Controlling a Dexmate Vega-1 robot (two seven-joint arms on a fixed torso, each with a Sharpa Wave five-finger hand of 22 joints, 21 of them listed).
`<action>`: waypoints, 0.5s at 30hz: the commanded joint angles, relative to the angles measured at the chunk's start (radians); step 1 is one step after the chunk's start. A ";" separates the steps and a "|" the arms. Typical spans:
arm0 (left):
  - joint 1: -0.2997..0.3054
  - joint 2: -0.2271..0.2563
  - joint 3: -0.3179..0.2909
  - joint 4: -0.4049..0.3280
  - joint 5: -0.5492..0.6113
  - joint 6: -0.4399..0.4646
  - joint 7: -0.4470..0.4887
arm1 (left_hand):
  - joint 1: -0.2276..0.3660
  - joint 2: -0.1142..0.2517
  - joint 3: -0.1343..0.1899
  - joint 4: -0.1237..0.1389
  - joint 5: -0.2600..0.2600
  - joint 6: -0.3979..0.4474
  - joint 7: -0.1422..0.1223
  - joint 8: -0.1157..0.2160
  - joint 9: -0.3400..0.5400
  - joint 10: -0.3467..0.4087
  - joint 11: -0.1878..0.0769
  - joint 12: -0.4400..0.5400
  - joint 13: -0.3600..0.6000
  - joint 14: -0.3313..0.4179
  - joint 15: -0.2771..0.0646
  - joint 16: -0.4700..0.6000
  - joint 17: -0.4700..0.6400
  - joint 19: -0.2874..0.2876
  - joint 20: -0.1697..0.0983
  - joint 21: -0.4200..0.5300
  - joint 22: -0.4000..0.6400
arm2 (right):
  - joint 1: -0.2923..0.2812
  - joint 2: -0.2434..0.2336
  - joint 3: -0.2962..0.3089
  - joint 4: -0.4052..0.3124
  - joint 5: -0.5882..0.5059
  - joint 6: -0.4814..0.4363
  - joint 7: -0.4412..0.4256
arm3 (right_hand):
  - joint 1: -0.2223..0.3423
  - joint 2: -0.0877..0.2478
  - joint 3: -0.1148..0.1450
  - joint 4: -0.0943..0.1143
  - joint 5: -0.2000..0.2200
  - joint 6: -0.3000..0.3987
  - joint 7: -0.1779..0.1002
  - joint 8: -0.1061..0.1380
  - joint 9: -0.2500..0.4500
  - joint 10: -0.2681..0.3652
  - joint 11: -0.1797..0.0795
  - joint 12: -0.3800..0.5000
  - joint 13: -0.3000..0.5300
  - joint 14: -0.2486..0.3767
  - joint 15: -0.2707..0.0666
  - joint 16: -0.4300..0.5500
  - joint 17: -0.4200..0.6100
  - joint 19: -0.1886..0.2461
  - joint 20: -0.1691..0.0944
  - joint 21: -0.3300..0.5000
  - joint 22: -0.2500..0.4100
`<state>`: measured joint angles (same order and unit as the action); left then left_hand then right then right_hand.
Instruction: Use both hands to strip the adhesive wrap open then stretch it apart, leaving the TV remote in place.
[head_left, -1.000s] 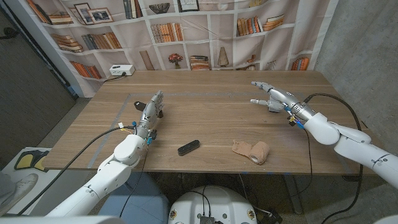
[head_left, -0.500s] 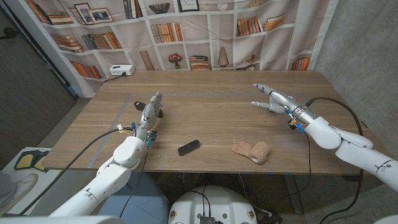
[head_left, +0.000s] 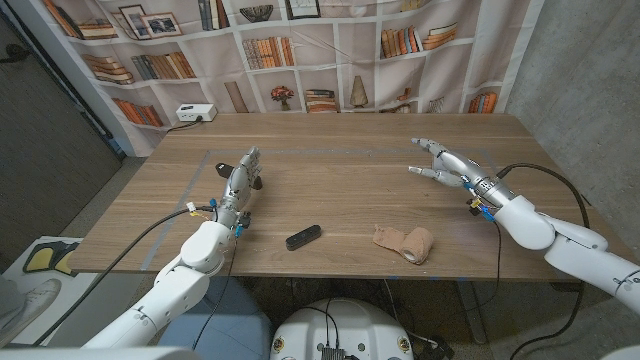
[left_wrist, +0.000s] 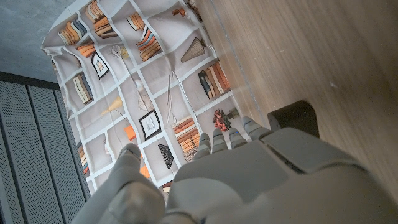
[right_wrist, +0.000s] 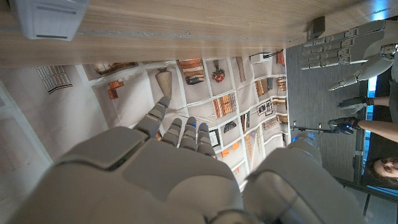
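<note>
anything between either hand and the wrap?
Nothing visible blocks the right hand: bare table lies between it and the adhesive wrap. From the left hand, the TV remote lies roughly on the line to the wrap, low and flat.

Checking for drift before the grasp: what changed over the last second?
The right hand moved a little toward the robot's right and nearer the table's front edge, fingers apart, holding nothing. The left hand, the remote and the wrap stayed where they were; neither hand touches either.

Head overlooks table (head_left: 340, 170); wrists share backdrop (left_wrist: 124, 81).
</note>
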<state>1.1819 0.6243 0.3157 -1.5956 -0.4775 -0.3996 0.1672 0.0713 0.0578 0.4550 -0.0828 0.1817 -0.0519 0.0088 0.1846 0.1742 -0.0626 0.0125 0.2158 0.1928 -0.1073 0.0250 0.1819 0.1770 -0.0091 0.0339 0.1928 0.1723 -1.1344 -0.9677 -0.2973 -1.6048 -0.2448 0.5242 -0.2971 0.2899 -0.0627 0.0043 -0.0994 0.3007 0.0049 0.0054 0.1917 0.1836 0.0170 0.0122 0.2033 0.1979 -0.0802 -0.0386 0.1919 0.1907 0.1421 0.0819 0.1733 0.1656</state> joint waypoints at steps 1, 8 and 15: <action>0.019 -0.014 -0.007 0.000 -0.010 -0.030 -0.002 | -0.008 0.008 0.003 -0.005 0.004 -0.003 -0.003 0.002 0.003 0.003 0.003 -0.002 0.002 -0.005 -0.004 0.003 0.003 0.003 -0.001 0.003 0.003 | -0.082 -0.005 0.050 -0.047 0.020 -0.037 -0.021 | 0.012 0.005 0.004 -0.007 0.004 -0.007 0.005 0.002 0.005 -0.005 0.003 -0.002 0.002 -0.010 -0.003 -0.005 0.003 -0.009 -0.002 -0.001 0.002; 0.028 -0.041 -0.011 0.012 0.007 -0.069 0.025 | -0.008 0.010 0.004 -0.005 0.005 0.022 -0.003 0.010 0.003 0.024 0.006 0.006 0.002 0.011 -0.004 0.008 0.003 0.016 0.002 0.007 0.003 | -0.114 -0.009 0.069 -0.069 -0.010 -0.058 -0.045 | 0.016 0.009 0.006 -0.008 0.003 -0.009 0.007 0.001 0.005 -0.007 0.006 -0.002 0.002 -0.012 0.000 -0.004 0.002 -0.012 0.000 0.001 0.002; 0.026 -0.059 -0.014 0.024 0.013 -0.088 0.035 | -0.006 0.010 0.005 -0.007 0.005 0.044 -0.002 0.014 0.003 0.042 0.000 0.011 0.002 0.028 -0.008 0.012 0.002 0.029 0.003 0.010 0.003 | -0.161 -0.004 0.098 -0.105 -0.013 -0.082 -0.071 | 0.019 0.012 0.007 -0.009 0.002 -0.008 0.009 0.002 0.005 -0.006 0.009 -0.001 0.002 -0.011 0.002 -0.003 0.002 -0.015 0.004 0.002 0.001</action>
<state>1.2027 0.5931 0.3067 -1.5884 -0.4747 -0.4533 0.1832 0.0667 0.0624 0.4579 -0.0855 0.1817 -0.0153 0.0098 0.1896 0.1742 -0.0266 0.0124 0.2223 0.1928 -0.0891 0.0178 0.1897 0.1770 0.0110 0.0322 0.1928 0.1724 -1.2323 -0.9746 -0.2376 -1.6634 -0.2472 0.4753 -0.3355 0.2991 -0.0535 0.0085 -0.1035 0.3007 -0.0004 0.0108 0.1917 0.1835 0.0115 0.0177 0.2033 0.1979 -0.0855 -0.0336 0.1881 0.1908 0.1311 0.0822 0.1733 0.1655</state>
